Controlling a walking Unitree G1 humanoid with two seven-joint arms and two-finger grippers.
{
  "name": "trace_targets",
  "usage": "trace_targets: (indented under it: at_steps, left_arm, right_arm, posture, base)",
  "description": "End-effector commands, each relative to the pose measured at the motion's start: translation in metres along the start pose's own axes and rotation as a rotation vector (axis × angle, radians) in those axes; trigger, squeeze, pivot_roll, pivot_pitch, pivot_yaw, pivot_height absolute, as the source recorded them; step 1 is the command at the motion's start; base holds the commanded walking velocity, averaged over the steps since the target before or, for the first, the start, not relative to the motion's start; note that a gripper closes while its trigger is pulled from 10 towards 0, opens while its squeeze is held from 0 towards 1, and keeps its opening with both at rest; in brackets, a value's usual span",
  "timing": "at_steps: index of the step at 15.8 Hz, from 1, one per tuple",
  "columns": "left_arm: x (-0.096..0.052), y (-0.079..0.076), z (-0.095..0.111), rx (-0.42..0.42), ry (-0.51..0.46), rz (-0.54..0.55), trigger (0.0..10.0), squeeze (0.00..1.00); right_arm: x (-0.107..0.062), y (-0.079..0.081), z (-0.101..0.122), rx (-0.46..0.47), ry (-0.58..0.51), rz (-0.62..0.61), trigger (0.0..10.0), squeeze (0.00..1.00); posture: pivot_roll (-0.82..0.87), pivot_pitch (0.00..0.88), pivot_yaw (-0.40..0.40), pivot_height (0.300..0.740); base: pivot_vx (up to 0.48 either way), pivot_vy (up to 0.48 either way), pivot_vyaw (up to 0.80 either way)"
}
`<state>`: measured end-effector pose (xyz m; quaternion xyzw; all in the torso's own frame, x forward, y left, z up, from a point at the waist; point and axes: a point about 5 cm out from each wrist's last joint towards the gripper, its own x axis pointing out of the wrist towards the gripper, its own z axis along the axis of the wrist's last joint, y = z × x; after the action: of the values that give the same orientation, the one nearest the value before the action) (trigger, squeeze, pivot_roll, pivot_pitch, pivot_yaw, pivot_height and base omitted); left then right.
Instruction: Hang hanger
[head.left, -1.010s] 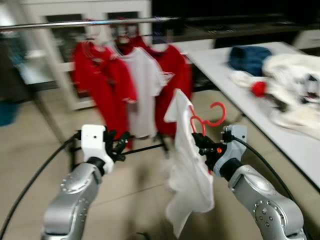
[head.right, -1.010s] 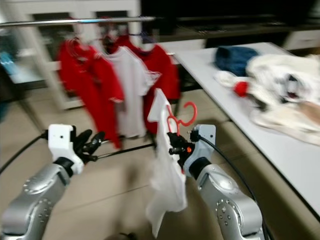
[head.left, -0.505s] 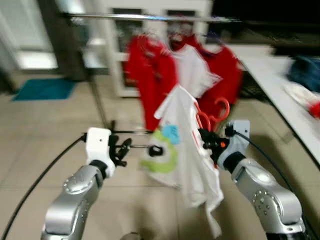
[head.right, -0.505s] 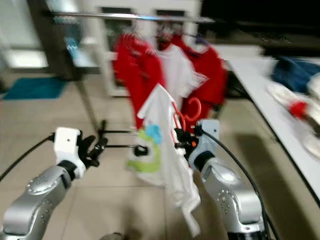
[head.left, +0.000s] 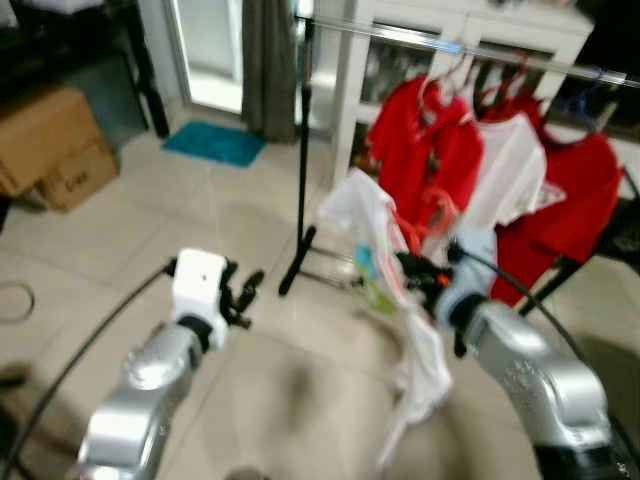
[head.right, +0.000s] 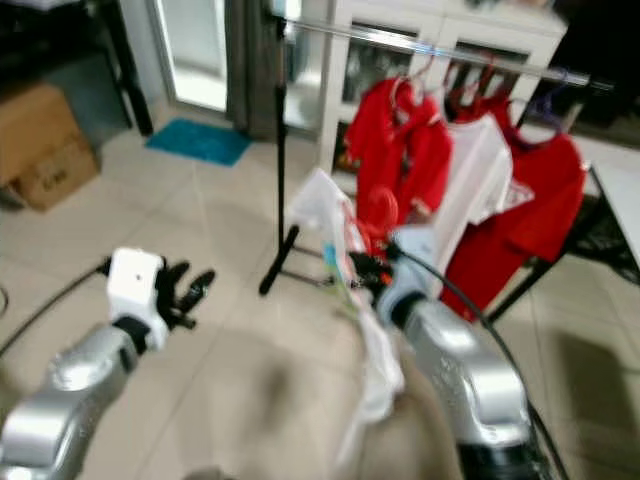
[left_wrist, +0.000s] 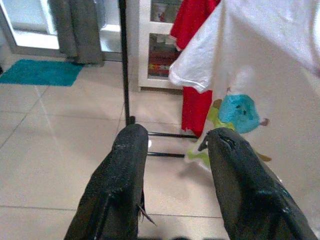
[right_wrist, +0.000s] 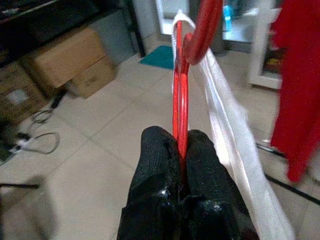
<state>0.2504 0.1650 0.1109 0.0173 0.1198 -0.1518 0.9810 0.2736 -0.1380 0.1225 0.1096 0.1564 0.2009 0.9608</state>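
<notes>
Right pincer (right_wrist: 178, 150) pinching red hanger (right_wrist: 180, 95)

Head views motion-blurred, wrist views sharper; daylight from the far doorway (head.left: 215, 50)

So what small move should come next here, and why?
Probably raise the right gripper toward the bare stretch of rail. It is shut on the red hanger with the white shirt draped on it, well below the rail. The left gripper is open and holds nothing.
</notes>
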Motion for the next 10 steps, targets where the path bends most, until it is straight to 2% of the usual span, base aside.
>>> trace_targets:
  at_steps: [1,3,5,6,7,8,9,10]
  left_arm:
    - [0.0,-0.004,0.003,0.007,-0.003,-0.02,10.0,0.0]
    - [0.004,-0.007,0.006,0.009,-0.023,-0.027,10.0,0.0]
    - [0.012,-0.017,0.015,-0.004,-0.062,-0.125,10.0,0.0]
    - [0.016,-0.021,0.018,0.0,-0.074,-0.169,10.0,0.28]
    - [0.019,-0.023,0.02,0.008,-0.072,-0.186,10.0,1.0]
    - [0.03,-0.03,0.026,0.066,-0.069,-0.226,10.0,1.0]
    - [0.038,-0.03,0.03,0.1,-0.078,-0.197,10.0,1.0]
    - [0.044,-0.03,0.033,0.119,-0.089,-0.173,10.0,0.41]
  right_arm:
    - [-0.001,0.0,0.007,-0.005,-0.012,0.005,10.0,0.0]
    - [0.0,0.001,0.01,-0.001,-0.011,0.007,10.0,0.0]
    - [0.0,0.013,0.016,-0.018,-0.03,0.08,10.0,0.0]
    - [0.001,0.018,0.018,-0.039,-0.037,0.113,10.0,0.0]
    - [0.002,0.021,0.02,-0.046,-0.039,0.133,10.0,0.0]
    - [0.001,0.029,0.021,-0.052,-0.033,0.197,10.0,0.0]
    - [0.001,0.033,0.022,-0.049,-0.032,0.227,10.0,0.0]
    - [0.0,0.036,0.023,-0.046,-0.033,0.25,10.0,0.0]
  posture:
    - [-0.03,0.0,-0.073,0.74]
    - [-0.02,0.0,-0.082,0.74]
    - [-0.02,0.0,-0.087,0.74]
    - [-0.02,0.0,-0.086,0.74]
    - [-0.02,0.0,-0.087,0.74]
    - [-0.02,0.0,-0.087,0.74]
    - [-0.02,0.0,-0.085,0.74]
    - [-0.02,0.0,-0.084,0.74]
  base:
    - [0.0,0.0,0.0]
    - [0.0,0.0,0.0]
    - [0.0,0.0,0.0]
    - [0.0,0.0,0.0]
    - [0.0,0.0,0.0]
    - [0.0,0.0,0.0]
    - [0.0,0.0,0.0]
    - [0.0,0.0,0.0]
